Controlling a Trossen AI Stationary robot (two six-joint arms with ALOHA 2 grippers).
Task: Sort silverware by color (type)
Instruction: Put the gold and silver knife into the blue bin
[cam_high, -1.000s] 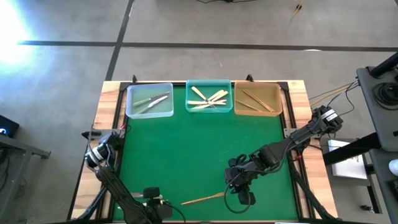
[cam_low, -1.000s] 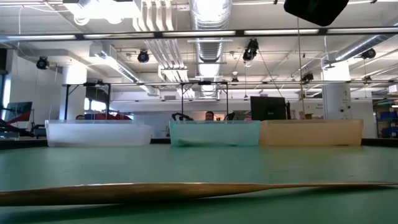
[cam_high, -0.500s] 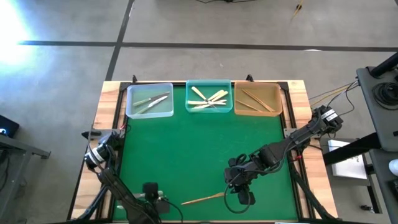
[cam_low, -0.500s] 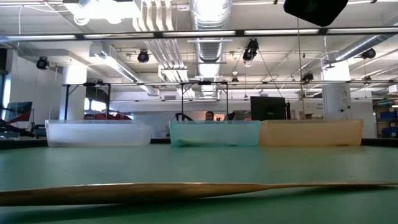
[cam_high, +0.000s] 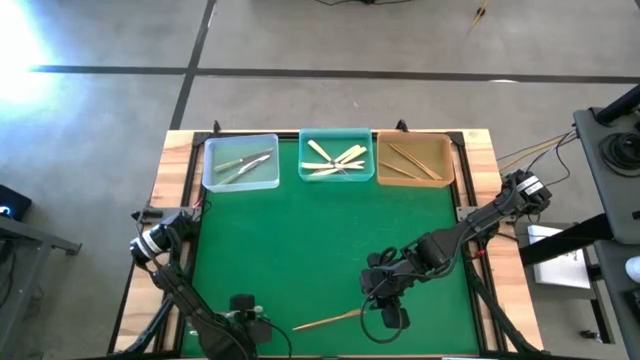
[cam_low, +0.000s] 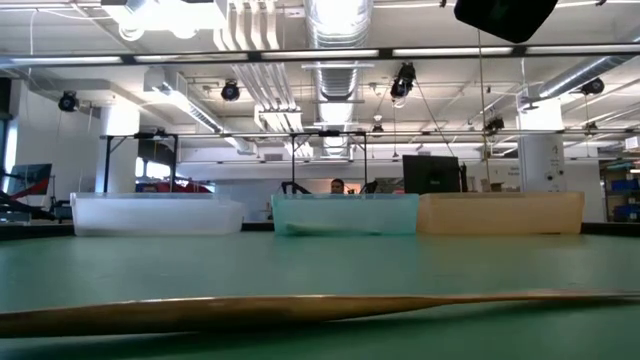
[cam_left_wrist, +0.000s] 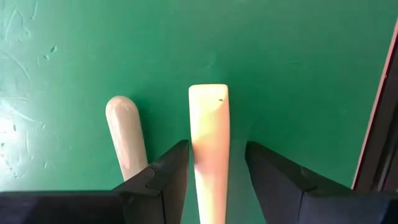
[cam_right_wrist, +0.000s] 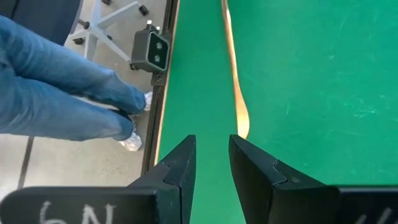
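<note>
Two pale cream utensils lie on the green mat near its front left. My left gripper (cam_left_wrist: 216, 154) (cam_high: 243, 318) points down over them, open, with a finger on either side of one cream handle (cam_left_wrist: 209, 124). The other cream handle (cam_left_wrist: 124, 134) lies just outside one finger. A tan-brown wooden utensil (cam_high: 328, 320) (cam_low: 300, 308) lies flat on the mat near the front edge. My right gripper (cam_right_wrist: 211, 152) (cam_high: 386, 303) hangs above its right end, slanting down, narrowly open with nothing between the fingers.
Three trays stand along the far edge: a clear one (cam_high: 208, 165) with silver-grey pieces, a teal one (cam_high: 303, 160) with cream pieces, a tan one (cam_high: 450, 165) with wooden pieces. A person's legs in jeans (cam_right_wrist: 62, 81) stand beyond the near edge, by a small camera (cam_right_wrist: 152, 53).
My left gripper has sunk toward the mat near the front left corner, still pointing down. The wooden utensil has not moved.
</note>
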